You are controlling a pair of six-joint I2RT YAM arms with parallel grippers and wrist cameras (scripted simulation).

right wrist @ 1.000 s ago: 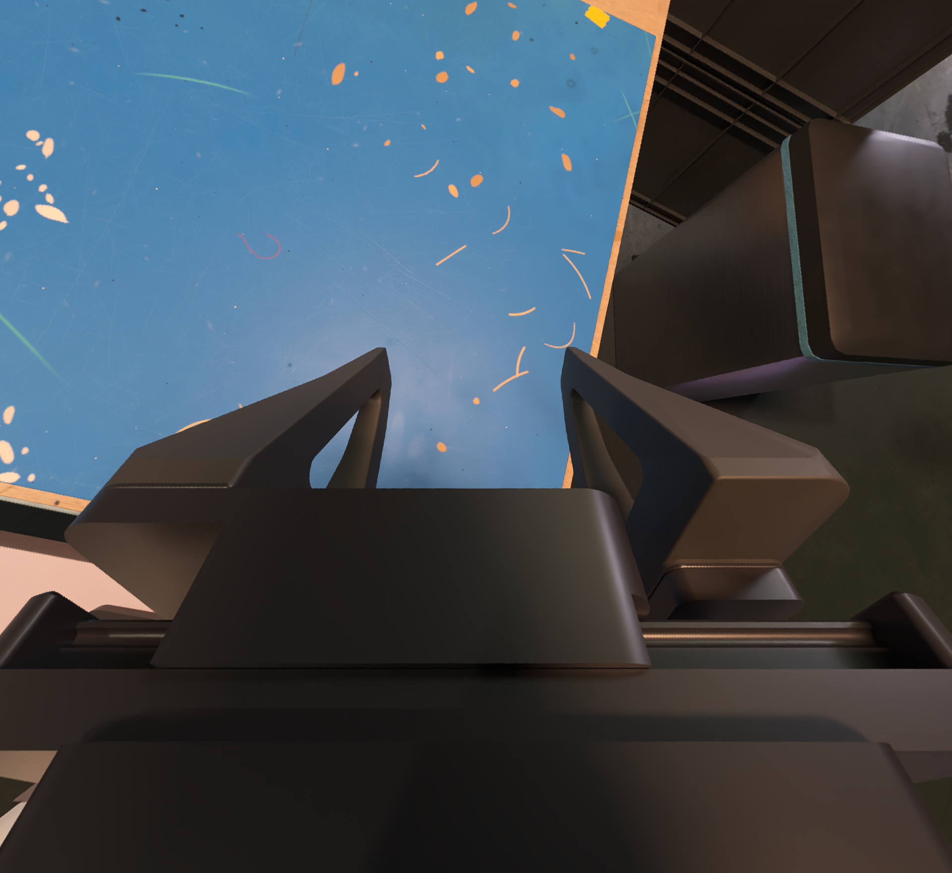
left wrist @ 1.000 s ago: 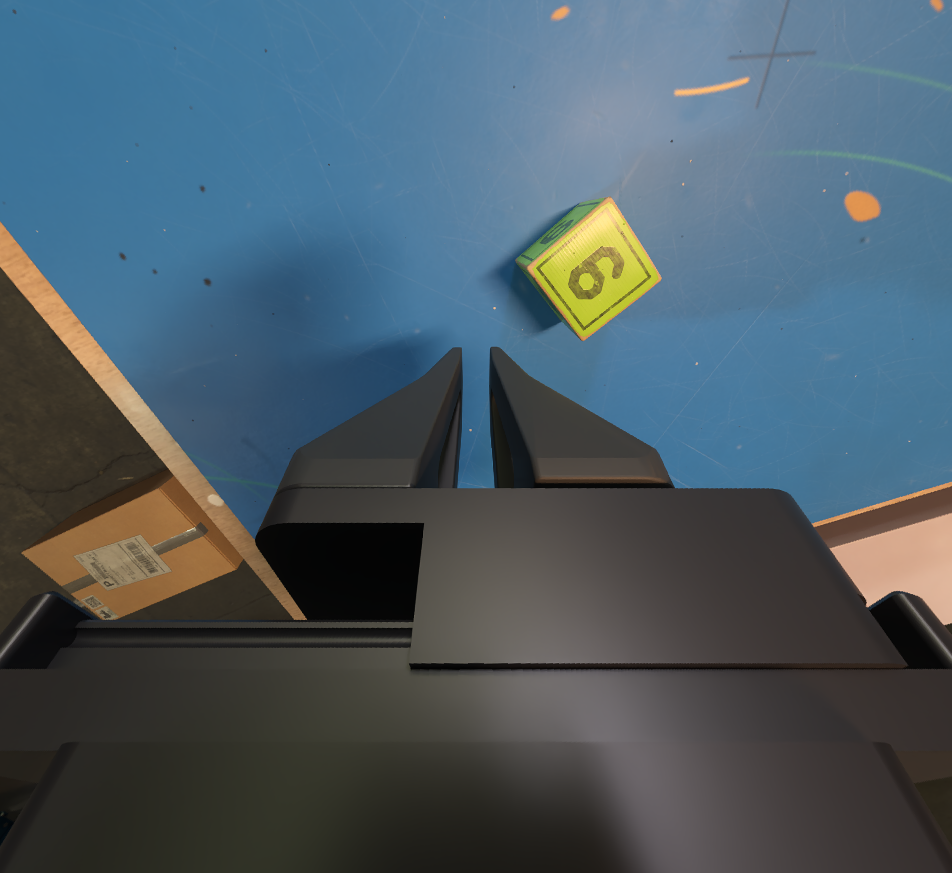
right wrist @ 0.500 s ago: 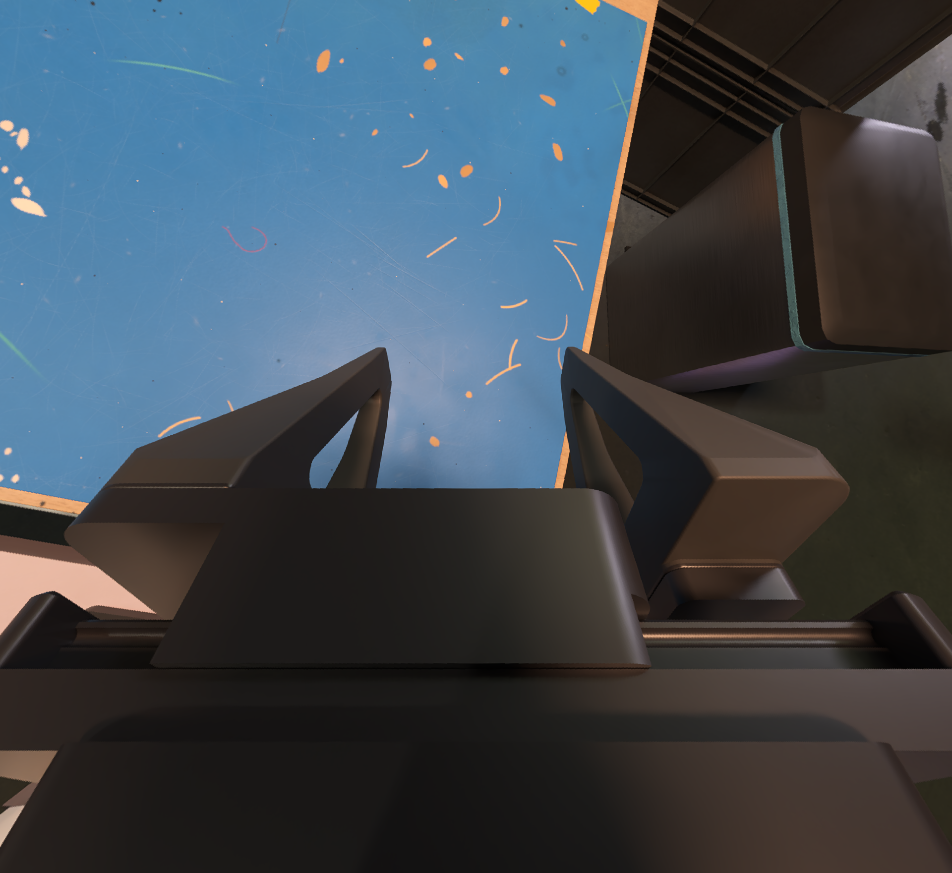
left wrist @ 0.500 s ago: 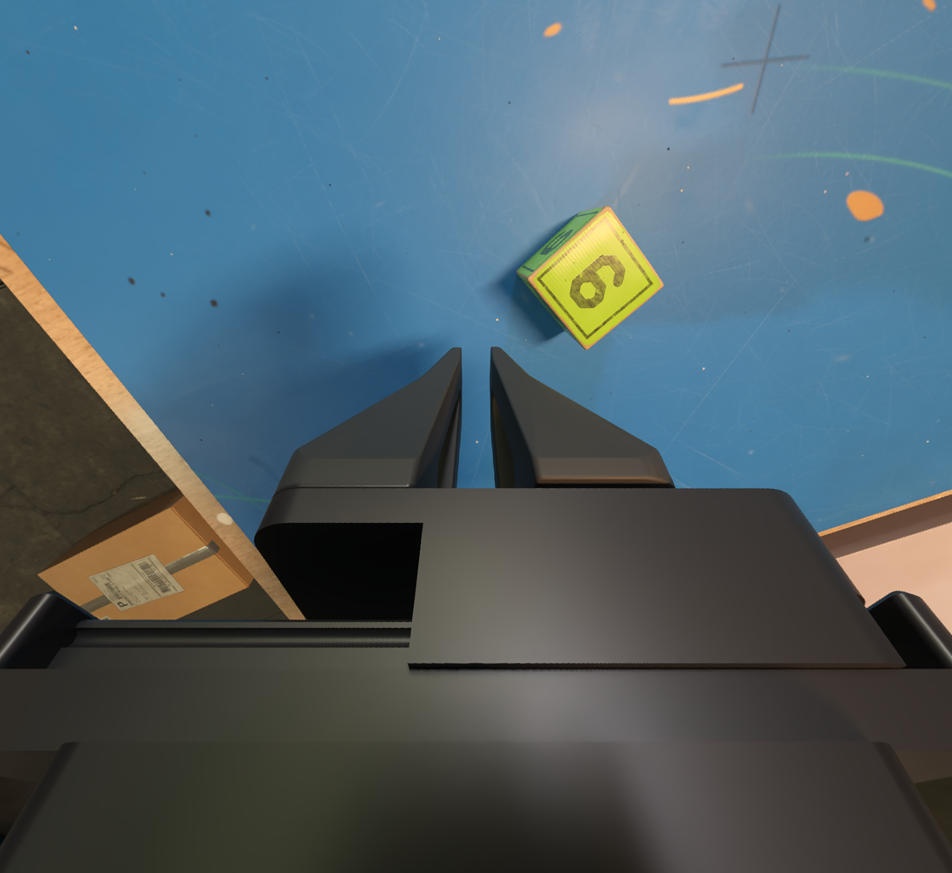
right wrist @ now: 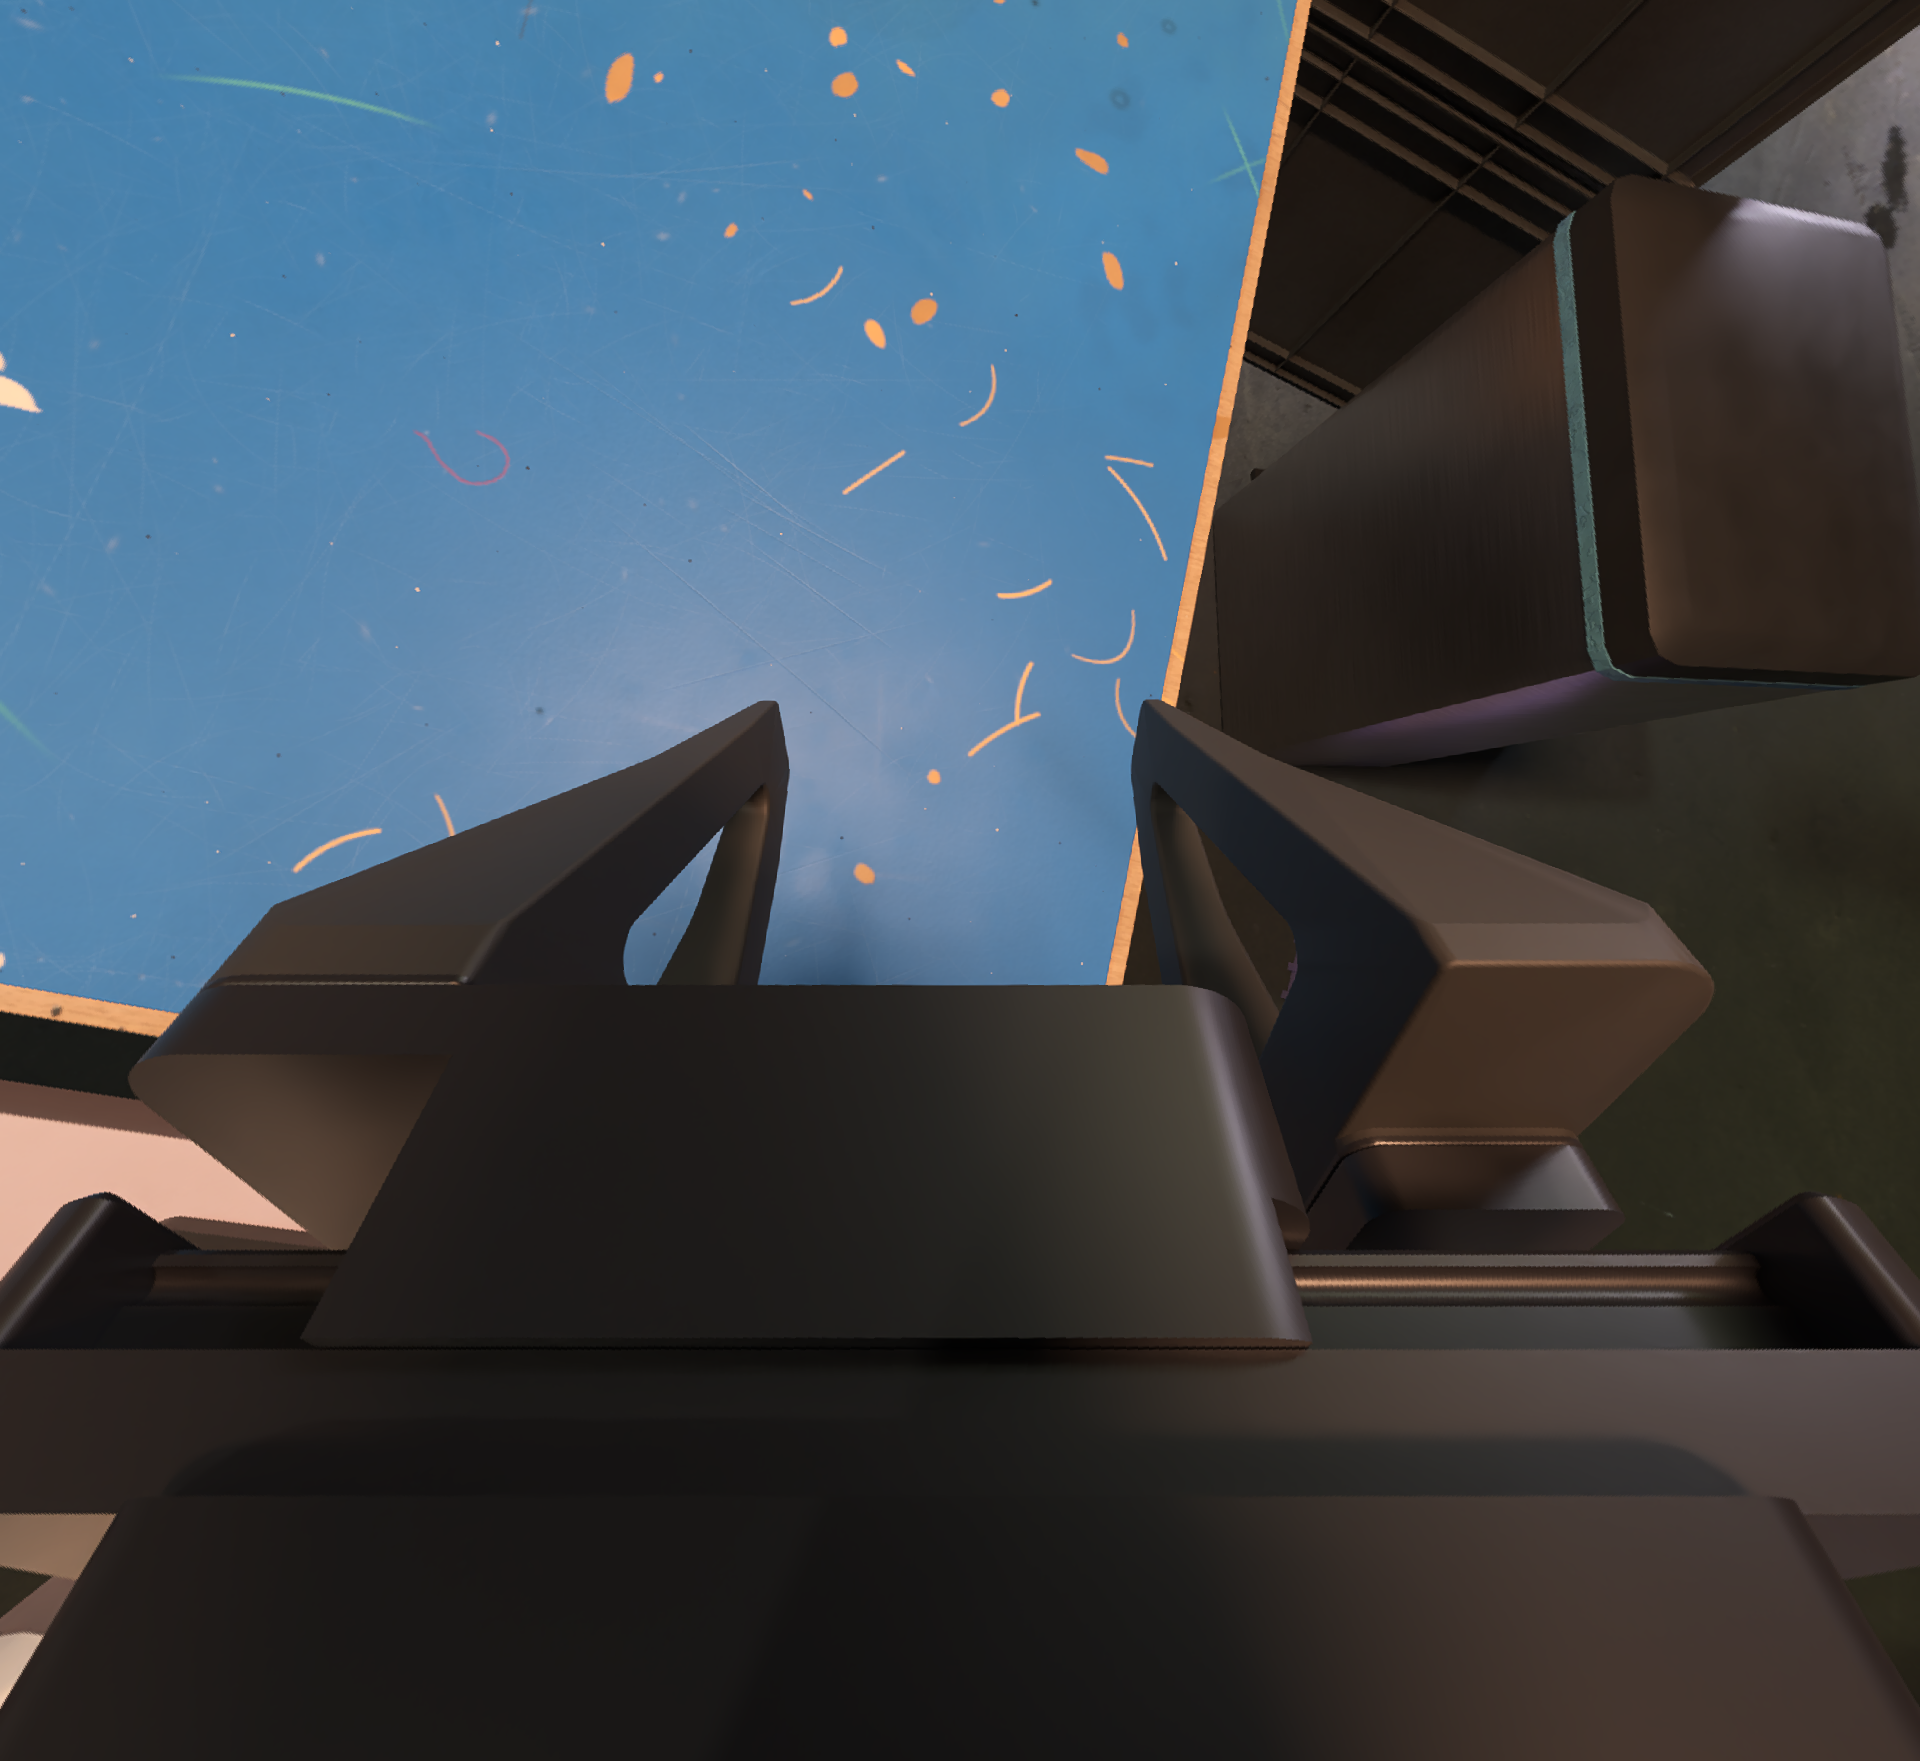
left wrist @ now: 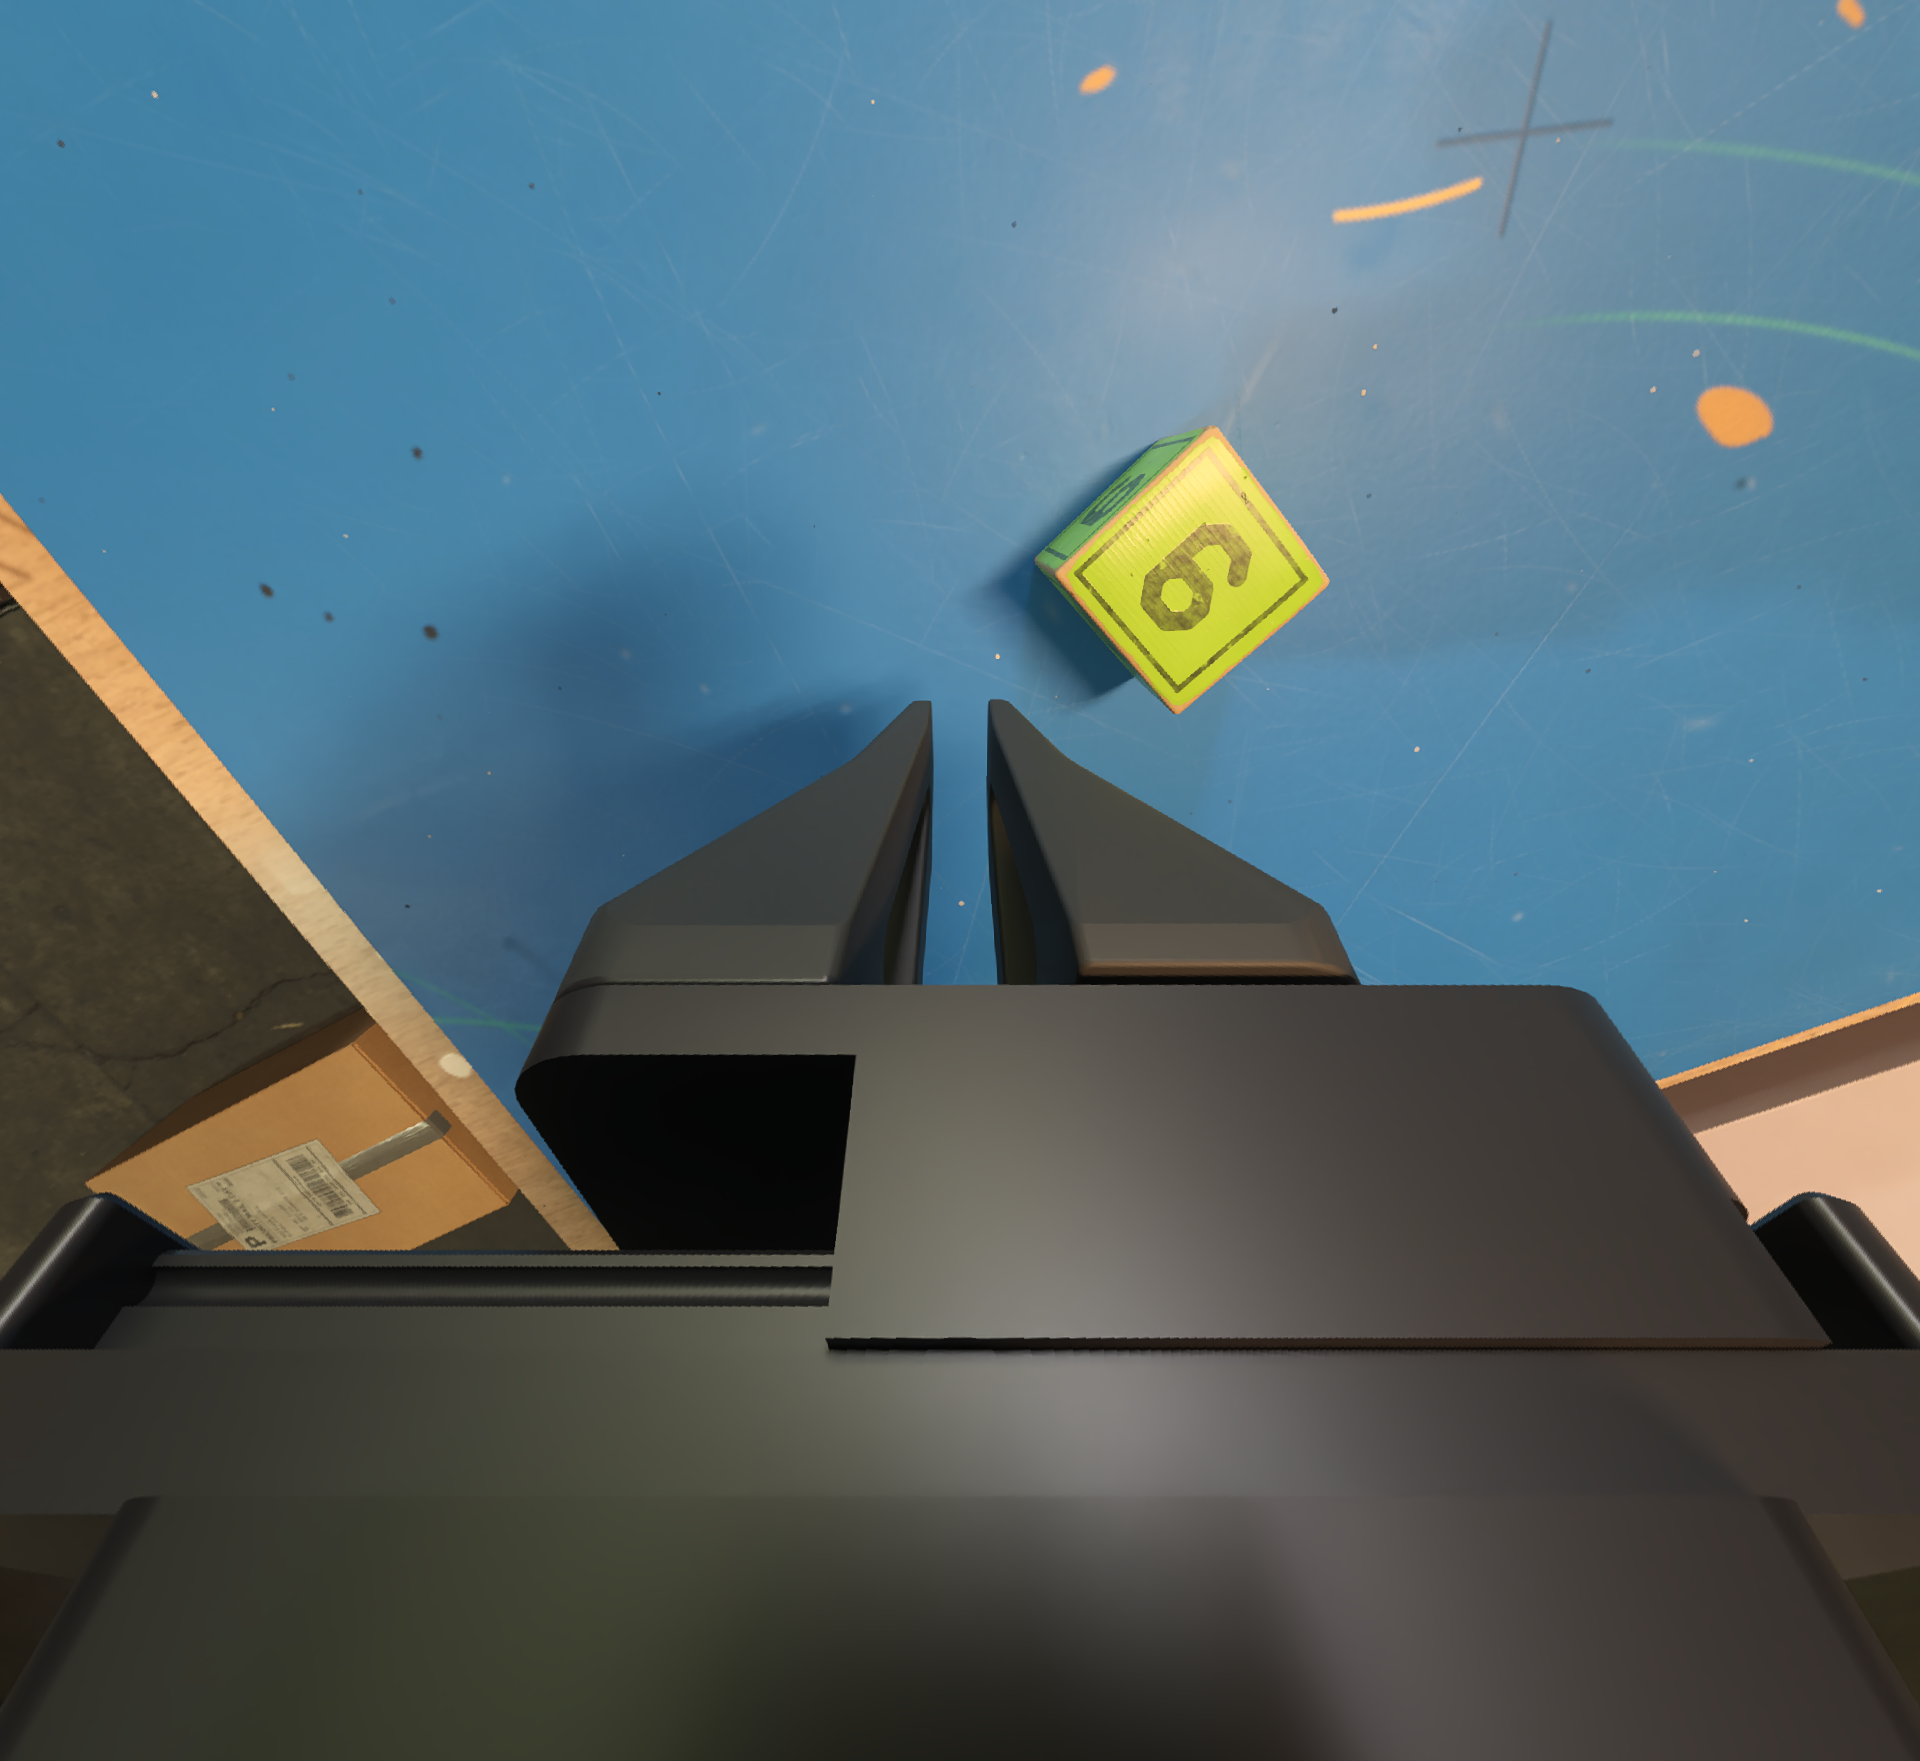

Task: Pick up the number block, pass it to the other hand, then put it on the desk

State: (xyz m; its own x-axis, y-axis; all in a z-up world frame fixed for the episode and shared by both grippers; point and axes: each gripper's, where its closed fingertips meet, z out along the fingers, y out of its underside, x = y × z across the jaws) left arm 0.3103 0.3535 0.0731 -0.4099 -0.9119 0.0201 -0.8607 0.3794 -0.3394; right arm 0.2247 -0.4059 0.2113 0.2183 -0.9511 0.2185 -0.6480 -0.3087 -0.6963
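Yellow-green and marked with a number on its faces, the number block (left wrist: 1184,568) sits on the blue table (left wrist: 623,257), resting flat, well in from the wooden left edge and from the near edge. We judge the task as not yet begun in any real sense: the block is untouched, no pass has happened, and the final setting down is far off. Our left pincer (left wrist: 959,709) hangs above the table just short of the block and a little to its left, its jaws nearly closed with only a thin gap, gripping nothing. Our right pincer (right wrist: 956,709) is spread wide and empty, hovering by the table's right edge, where a dark box (right wrist: 1558,464) stands off the table. Below the left edge lies a cardboard box (left wrist: 312,1150).
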